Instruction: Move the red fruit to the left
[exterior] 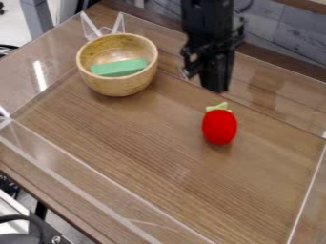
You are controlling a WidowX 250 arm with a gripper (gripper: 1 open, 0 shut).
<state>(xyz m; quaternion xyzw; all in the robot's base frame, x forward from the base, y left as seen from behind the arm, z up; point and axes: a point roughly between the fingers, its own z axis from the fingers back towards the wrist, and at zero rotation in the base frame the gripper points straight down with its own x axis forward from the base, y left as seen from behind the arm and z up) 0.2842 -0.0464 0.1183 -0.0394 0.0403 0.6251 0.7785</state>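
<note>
Unlabelled red fruit (220, 126) below closed end effector (215, 84)

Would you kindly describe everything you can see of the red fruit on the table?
The red fruit is a small, rounded, bright red strawberry-like toy with a fuzzy-looking surface and a green leafy top pointing toward the back. It rests on the wooden table, right of centre, well apart from the bowl. Nothing grips or touches it: the hand hangs just behind and above it, shut and empty.
</note>
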